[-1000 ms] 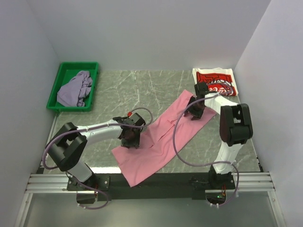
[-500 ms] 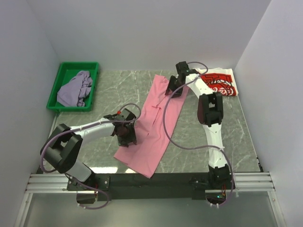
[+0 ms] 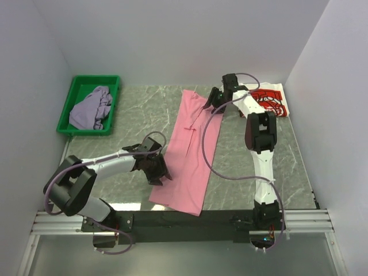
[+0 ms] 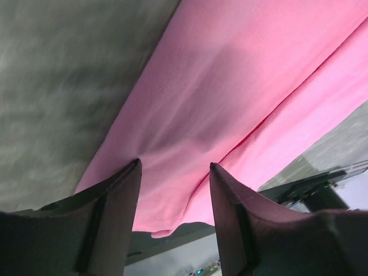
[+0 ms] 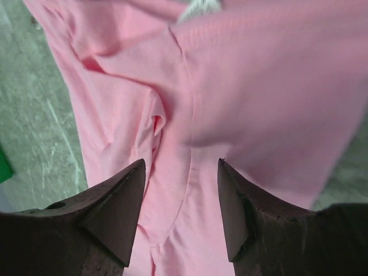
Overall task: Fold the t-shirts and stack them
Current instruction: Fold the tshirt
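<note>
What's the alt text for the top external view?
A pink t-shirt lies in a long strip, left gripper at its near end, right gripper at its far end. A white printed t-shirt lies far right, a lavender t-shirt in a green bin.

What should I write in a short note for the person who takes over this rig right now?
Left gripper: open, at the pink t-shirt, near left edge.
Right gripper: open, over its far end.
Pink one lies as a long strip, mid-table.
Done: white t-shirt folded, far right.
To do: fold the pink one, stack it; lavender-grey t-shirt lies crumpled in green bin.
</note>
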Controlling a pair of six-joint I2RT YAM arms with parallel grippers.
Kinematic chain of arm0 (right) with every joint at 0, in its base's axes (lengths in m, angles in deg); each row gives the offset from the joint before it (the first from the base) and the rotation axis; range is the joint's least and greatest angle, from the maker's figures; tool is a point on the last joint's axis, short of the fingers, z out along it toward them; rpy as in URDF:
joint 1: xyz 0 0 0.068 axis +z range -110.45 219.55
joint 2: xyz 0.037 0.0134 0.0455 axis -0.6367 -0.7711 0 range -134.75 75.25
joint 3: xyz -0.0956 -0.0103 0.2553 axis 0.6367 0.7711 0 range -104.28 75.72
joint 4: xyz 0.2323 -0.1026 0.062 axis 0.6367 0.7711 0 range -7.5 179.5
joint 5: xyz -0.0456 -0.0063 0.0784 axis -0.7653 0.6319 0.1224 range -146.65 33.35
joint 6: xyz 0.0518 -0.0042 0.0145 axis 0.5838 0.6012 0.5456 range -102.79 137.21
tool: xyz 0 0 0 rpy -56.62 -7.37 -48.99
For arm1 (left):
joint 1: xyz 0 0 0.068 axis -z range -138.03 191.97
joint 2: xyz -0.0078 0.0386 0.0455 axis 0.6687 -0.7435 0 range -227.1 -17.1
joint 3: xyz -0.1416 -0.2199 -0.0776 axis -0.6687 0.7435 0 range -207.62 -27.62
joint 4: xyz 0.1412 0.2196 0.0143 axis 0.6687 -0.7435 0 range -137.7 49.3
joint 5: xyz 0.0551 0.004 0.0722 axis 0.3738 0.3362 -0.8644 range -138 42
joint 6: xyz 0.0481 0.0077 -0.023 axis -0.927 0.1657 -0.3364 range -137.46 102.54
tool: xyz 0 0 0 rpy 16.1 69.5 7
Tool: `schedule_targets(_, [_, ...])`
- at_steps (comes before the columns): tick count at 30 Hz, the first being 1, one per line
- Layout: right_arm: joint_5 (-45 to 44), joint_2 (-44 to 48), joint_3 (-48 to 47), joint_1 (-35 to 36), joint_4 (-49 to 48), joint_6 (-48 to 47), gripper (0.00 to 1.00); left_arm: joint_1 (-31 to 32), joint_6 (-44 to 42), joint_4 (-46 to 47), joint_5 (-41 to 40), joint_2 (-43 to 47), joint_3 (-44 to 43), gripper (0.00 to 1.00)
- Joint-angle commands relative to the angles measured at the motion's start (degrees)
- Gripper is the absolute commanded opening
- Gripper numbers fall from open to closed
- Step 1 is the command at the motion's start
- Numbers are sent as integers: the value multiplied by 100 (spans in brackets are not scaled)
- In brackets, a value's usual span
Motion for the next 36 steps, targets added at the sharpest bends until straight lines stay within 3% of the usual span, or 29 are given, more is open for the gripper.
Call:
schedule_targets(1, [-117,991,126,-44,-383,-425,61,111,238,-528,-8,390,228,58])
schedule_targets(3, [-214,1474,310,-27,-269,-549,61,128,230,-695,-184,645,131,63])
schedule_targets(8, [-827,3071,2030,280,-128,-1059,61,128,89,-1169,-1072,1076,-431,80])
schedule_targets(14, [-1532,4584,4597,1001,22,-999,58,120,-183,-1618,-1510,1428,-450,82])
schedule_targets(20, [-1208,5027,6329,1353,-1152,-252,50,111,-342,-1425,-1556,1710,-150,81])
schedule_targets(25, [-1014,4475,6525,1441,-1823,346,47,111,-280,-1293,-1705,1648,-238,81])
schedule_targets(31, [-1400,3579,6007,1389,-1527,338,44,58,-236,-1196,-1767,1473,-396,81])
schedule_targets(32, [-1479,3446,5884,1362,-1447,321,41,49,-236,-1188,-1750,1394,-405,81])
schedule_targets(33, [-1637,3323,5639,1284,-1368,277,27,41,-245,-1161,-1732,1359,-414,81])
schedule_targets(34, [-1708,3113,5498,1231,-1219,250,20,40,-254,-1152,-1715,1323,-423,81])
schedule_targets(36, [-1849,2918,5050,1029,-1060,162,15,14,-271,-1161,-1723,1235,-440,81])
